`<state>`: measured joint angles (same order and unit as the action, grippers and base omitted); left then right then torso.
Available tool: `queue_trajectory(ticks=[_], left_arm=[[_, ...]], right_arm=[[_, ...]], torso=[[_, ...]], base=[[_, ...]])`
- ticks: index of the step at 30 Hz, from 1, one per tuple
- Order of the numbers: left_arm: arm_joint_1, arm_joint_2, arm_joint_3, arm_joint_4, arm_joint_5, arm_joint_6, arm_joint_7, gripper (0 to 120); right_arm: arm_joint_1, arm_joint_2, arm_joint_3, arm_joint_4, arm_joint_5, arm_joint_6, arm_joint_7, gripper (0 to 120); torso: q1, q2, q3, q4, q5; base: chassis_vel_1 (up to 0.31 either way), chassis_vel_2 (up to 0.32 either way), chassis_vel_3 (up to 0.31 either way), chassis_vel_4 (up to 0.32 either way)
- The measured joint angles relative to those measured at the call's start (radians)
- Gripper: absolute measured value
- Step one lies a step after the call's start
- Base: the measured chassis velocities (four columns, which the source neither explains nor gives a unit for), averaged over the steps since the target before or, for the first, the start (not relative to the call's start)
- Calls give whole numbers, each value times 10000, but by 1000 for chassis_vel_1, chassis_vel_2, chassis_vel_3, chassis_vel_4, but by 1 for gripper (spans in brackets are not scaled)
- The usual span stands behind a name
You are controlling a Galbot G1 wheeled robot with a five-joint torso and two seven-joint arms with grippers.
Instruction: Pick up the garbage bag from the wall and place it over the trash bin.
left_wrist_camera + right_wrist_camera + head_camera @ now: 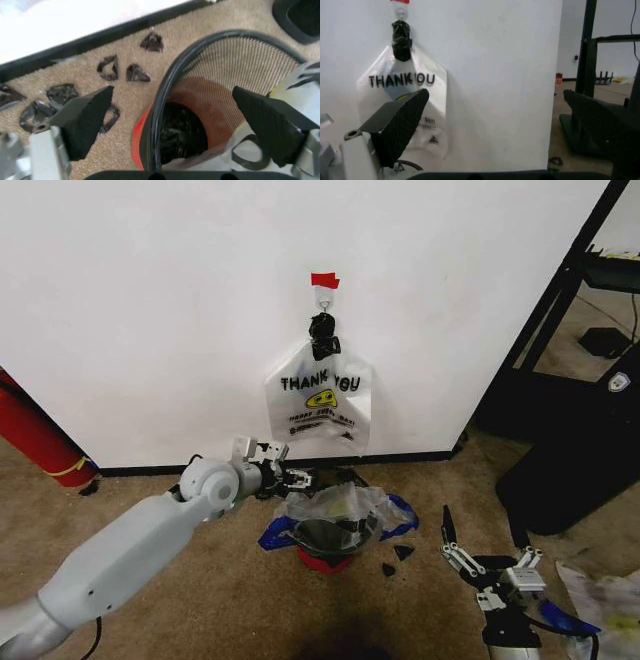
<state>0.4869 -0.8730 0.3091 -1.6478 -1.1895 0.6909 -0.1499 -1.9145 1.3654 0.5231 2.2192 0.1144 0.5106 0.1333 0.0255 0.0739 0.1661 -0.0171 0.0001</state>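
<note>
The garbage bag (340,510), thin plastic with blue side panels, lies draped over the trash bin (325,548) on the carpet just in front of the wall (150,310). Its blue edges spill out on both sides of the bin, and the clear middle sags into the mouth, loosely and unevenly. In the left wrist view the bin's black mesh wall (225,71) and red base show, with a bit of the bag's plastic (300,93) at one side.

The left claw (290,478) sits close beside the bin's rim, on the wall side, touching or nearly touching the bag. Its fingers (85,116) are spread wide with nothing between them, straddling the rim. The right claw (487,565) is held high above the floor, well apart from the bin, also spread open and empty.

On the wall a whitish "THANK YOU" bag (320,402) hangs from a small hook (323,300) under a scrap of red tape (324,280). Small dark scraps (115,69) litter the carpet by the baseboard.

The task looks close to done: the bag is off the wall and over the bin. What may be left is spreading it evenly around the rim.
</note>
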Motion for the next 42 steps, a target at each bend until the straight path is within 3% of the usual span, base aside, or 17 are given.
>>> queue_trajectory(ticks=[10, 15, 17, 22, 26, 32, 37, 39, 42], left_arm=[[-146, -547, 230, 768, -186, 16, -110, 54], [-146, -671, 297, 841, -319, -7, -242, 36], [-147, -683, 298, 843, -324, -9, -249, 34], [-155, -717, 303, 879, -364, -37, -330, 11], [-139, -617, 232, 782, -472, -51, -442, 3], [117, -460, -187, 395, -765, -112, -951, 1], [1434, -243, -1691, -897, -1288, -268, -2380, 1], [1668, -236, -1907, -1095, -1367, -298, -2574, 1], [3130, -261, -3049, -2146, -1785, -620, -4101, 1]], right_arm=[[-5, 5, -8, 62, 76, -135, 75, 100], [51, 18, -98, -63, 68, -160, 116, 100], [58, 19, -113, -69, 65, -164, 120, 100], [119, 12, -255, -81, -6, -229, 178, 100], [119, 12, -291, -115, -27, -239, 197, 100], [173, 14, -372, -157, -29, -318, 269, 100], [282, -61, -393, -180, -12, -483, 322, 100], [292, -65, -401, -189, -4, -509, 327, 100], [376, -65, -509, -275, 21, -663, 361, 100]], torso=[[0, 2, 0, -1, 0], [0, 2, 0, 0, 0], [0, 2, 0, 0, 0], [0, 1, -1, -1, -1], [0, 1, 0, -1, -1], [0, 1, 0, -2, -1], [0, 2, -1, 1, 0], [0, 2, -1, 1, -2], [-1, 2, -1, 0, -3]], base=[[0, 0, 0, 0], [0, 0, 0, 0], [0, 0, 0, 0], [0, 0, 0, 0], [0, 0, 0, 0], [0, 0, 0, 0], [0, 0, 0, 0], [0, 0, 0, 0], [0, 0, 0, 0]])
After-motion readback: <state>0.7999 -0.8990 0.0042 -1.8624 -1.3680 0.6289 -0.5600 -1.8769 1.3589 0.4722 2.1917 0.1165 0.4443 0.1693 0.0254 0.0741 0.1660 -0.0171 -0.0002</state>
